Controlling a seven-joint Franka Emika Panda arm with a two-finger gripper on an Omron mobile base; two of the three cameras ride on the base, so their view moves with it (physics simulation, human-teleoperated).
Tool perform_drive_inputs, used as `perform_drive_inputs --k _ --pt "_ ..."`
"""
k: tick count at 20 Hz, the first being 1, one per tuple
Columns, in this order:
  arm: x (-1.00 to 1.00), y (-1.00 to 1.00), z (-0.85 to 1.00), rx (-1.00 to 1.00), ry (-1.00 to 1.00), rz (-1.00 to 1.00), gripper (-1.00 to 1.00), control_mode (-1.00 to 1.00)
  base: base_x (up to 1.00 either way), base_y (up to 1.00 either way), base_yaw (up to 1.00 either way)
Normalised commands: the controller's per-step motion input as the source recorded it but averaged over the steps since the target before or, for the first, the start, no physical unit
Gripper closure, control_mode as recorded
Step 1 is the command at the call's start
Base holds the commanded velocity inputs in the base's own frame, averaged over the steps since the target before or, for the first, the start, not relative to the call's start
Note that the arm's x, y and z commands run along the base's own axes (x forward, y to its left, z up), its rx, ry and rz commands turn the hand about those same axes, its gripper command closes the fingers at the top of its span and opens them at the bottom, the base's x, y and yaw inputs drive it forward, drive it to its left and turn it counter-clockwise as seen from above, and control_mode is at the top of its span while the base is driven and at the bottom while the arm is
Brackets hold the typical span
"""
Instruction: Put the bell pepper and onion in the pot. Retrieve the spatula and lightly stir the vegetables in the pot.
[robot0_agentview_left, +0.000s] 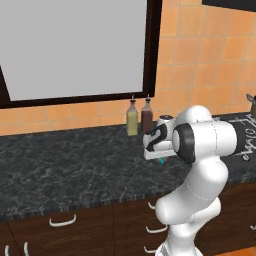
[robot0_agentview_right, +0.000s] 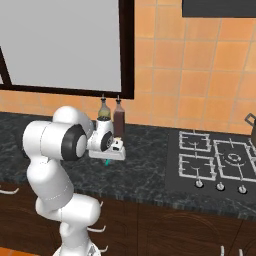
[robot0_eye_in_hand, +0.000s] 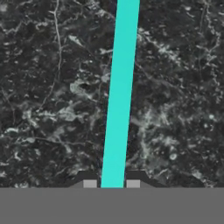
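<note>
The spatula (robot0_eye_in_hand: 120, 87) lies on the dark marble counter (robot0_eye_in_hand: 52, 109); its long teal handle runs up the hand view and its blade is out of view. My gripper (robot0_eye_in_hand: 111, 183) is shut on the handle's near end, one fingertip against each side. From the base views my gripper (robot0_agentview_left: 160, 159) (robot0_agentview_right: 106, 161) points down at the counter, and a teal bit of spatula (robot0_agentview_right: 106, 163) shows under it. A sliver of what looks like the pot (robot0_agentview_left: 251, 105) peeks in at the right edge. The bell pepper and onion are out of view.
Two bottles (robot0_agentview_left: 132, 117) (robot0_agentview_left: 147, 115) stand against the tiled wall just behind the hand, under a dark-framed window. A gas stove (robot0_agentview_right: 215, 160) with knobs lies to the right. Drawers with white handles run below the counter edge.
</note>
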Motion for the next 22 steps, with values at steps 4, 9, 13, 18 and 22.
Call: perform_drive_inputs --k 4,9,13,18,22 --pt "0.0 0.0 -0.18 0.0 0.08 0.0 1.0 -1.0 0.0 0.0 0.0" --pt "0.0 0.0 -0.71 0.03 0.09 0.0 1.0 -1.0 0.0 0.0 0.0" --pt "-0.18 -0.08 -0.94 0.19 -0.02 0.0 1.0 -1.0 0.0 0.0 0.0" --pt "-0.23 -0.02 -0.55 0.07 -0.08 0.0 1.0 -1.0 0.0 0.0 0.0" --pt "-0.39 0.0 0.54 0.0 -0.19 -0.01 1.0 -1.0 0.0 0.0 0.0"
